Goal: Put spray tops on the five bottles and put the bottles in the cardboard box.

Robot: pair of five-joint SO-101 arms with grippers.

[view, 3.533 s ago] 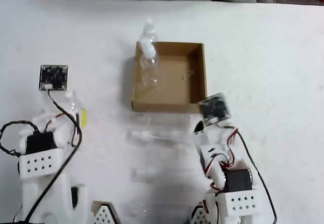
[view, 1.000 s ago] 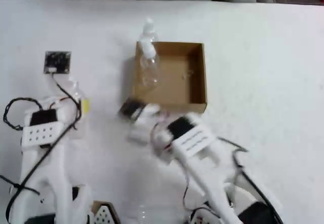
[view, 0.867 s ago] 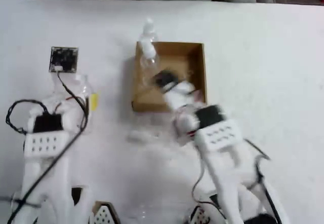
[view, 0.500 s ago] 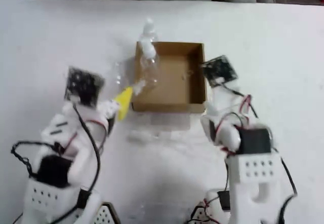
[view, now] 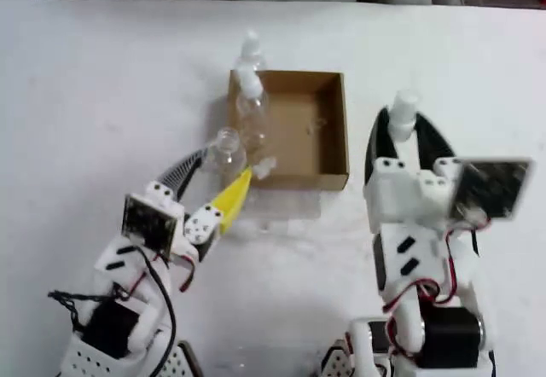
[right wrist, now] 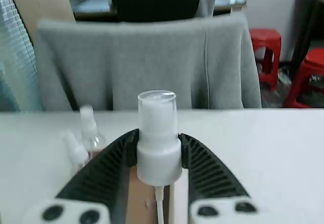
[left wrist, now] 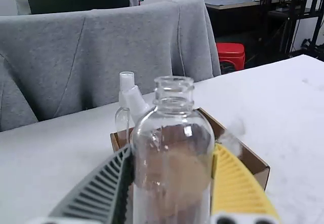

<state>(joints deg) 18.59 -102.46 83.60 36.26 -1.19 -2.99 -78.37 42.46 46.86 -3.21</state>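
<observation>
Standing upright between the grey and yellow fingers of the left tool (view: 226, 162), a clear bottle (view: 227, 148) is held just off the front-left corner of the box (view: 344, 125). Its neck is open, with no top on it. The right tool (view: 403, 119) is clenched on a white spray top (view: 403, 108) and hangs to the right of the box, apart from it.

A capped bottle (view: 249, 104) stands at the box's left wall, and another capped bottle (view: 250, 46) stands inside the box in the back-left corner. Faint clear shapes (view: 281, 219) lie just in front of the box, too dim to make out.

The left wrist view shows the bottle's (left wrist: 172, 148) threaded neck and see-through body, gripped at its sides by the left tool (left wrist: 172, 153). It hides much of the box (left wrist: 248, 158), with a capped bottle (left wrist: 126, 100) upright past it. The right wrist view shows the spray top's (right wrist: 158, 133) thin tube hanging below the collar, where the black fingers of the right tool (right wrist: 158, 138) pinch it. A grey chair back (right wrist: 152, 62) stands beyond the tabletop.
</observation>
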